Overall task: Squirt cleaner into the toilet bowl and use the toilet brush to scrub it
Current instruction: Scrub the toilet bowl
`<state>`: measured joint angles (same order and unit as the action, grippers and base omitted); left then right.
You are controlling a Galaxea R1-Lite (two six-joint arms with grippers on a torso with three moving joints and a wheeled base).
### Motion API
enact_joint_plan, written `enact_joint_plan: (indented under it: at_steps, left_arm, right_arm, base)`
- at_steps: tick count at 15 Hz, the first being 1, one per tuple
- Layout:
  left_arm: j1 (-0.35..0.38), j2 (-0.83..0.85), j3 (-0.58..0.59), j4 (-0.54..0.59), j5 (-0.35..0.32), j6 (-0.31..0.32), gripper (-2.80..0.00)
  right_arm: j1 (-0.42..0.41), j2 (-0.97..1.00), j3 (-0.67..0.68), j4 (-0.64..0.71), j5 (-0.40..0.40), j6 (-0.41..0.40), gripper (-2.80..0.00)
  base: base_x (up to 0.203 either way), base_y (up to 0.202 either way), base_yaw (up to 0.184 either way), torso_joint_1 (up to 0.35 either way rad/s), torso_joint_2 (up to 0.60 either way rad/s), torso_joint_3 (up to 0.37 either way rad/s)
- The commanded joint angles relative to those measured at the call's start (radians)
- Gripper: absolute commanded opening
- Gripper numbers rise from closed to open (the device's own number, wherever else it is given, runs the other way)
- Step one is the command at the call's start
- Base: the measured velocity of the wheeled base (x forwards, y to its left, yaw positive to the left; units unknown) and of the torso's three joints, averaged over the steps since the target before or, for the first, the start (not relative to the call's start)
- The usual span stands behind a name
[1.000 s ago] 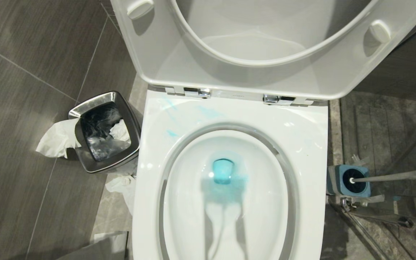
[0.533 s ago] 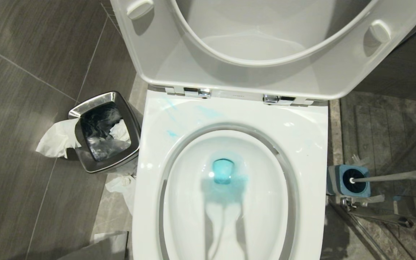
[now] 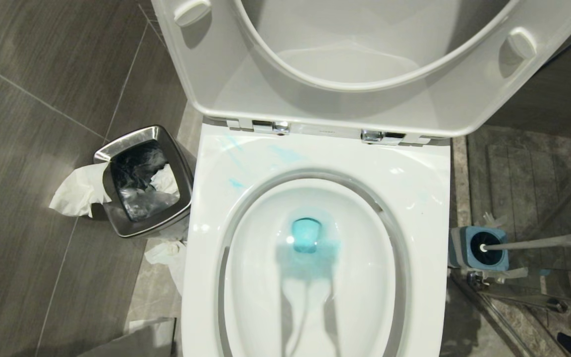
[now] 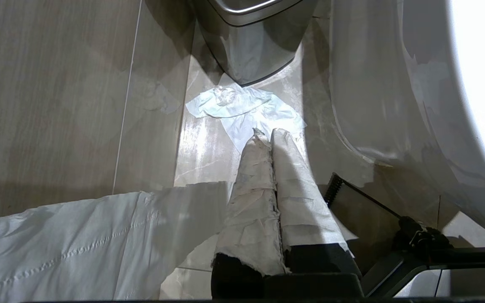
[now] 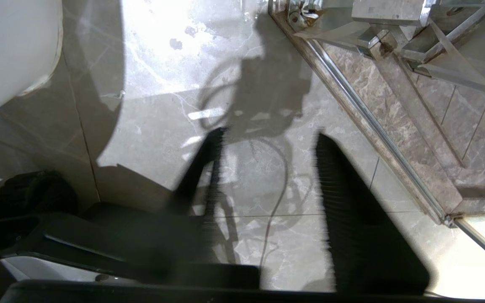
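Nearest, in the right wrist view only: right gripper (image 5: 267, 147), dark ribbed fingers (image 5: 343, 202) spread well apart over marble floor (image 5: 154, 54), clasping nothing; steel shower track (image 5: 373, 122) running toward 2 o'clock. In the left wrist view only: left gripper (image 4: 265, 134), paper-wrapped fingers pressed together, empty, above a crumpled tissue (image 4: 242, 107) beside the steel bin (image 4: 251, 54). From the head view, neither arm clearly seen; toilet bowl (image 3: 315, 277) central, cleaner (image 3: 306, 235) pooled turquoise at its drain, faint smears on the rim toward 11 o'clock; toilet brush (image 3: 538, 242) at 3 o'clock, head seated in its blue holder (image 3: 464, 245); raised lid (image 3: 365, 59) farthest, at 12 o'clock.
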<state>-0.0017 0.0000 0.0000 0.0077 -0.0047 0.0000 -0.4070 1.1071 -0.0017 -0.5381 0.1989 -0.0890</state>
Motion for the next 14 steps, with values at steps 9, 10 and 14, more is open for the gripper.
enact_joint_plan:
  at_steps: [9, 10, 14]
  left_arm:
    - [0.0, 0.002, 0.003, 0.0, 0.0, 0.0, -2.8]
    - [0.0, 0.002, 0.003, 0.0, 0.0, 0.0, -2.8]
    - [0.0, 0.002, 0.003, 0.0, 0.0, 0.0, -2.8]
  right_arm:
    - [0.002, 0.132, 0.0, -0.188, 0.01, -0.036, 0.0]
    - [0.002, 0.153, 0.0, -0.22, 0.01, -0.039, 0.0]
    - [0.001, 0.236, -0.032, -0.297, 0.01, -0.038, 0.0]
  base:
    - [0.0, 0.0, 0.0, 0.0, 0.0, 0.0]
    - [0.0, 0.0, 0.0, 0.0, 0.0, 0.0]
    - [0.0, 0.0, 0.0, 0.0, 0.0, 0.0]
